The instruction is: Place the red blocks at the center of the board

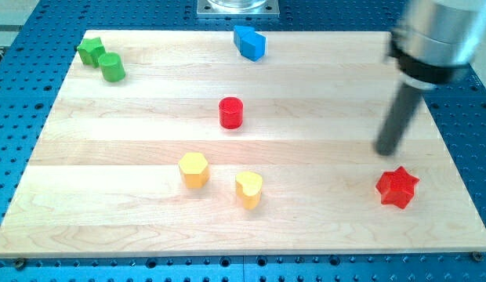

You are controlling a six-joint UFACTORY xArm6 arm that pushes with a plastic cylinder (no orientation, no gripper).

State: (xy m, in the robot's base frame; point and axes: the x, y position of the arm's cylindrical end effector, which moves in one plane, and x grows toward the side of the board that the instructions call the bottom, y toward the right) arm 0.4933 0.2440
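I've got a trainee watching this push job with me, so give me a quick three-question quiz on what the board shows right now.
1. True or false: the red cylinder touches the red star.
2. Which block lies nearest my tip? A) blue block B) red star C) yellow hexagon
3. Fill in: the two green blocks sit at the view's top ____ corner of the board.

Key:
1. False; they lie far apart, the cylinder near the board's middle, the star at the view's lower right.
2. B; my tip is just above the star in the view, slightly left, with a gap showing between them.
3. Left.
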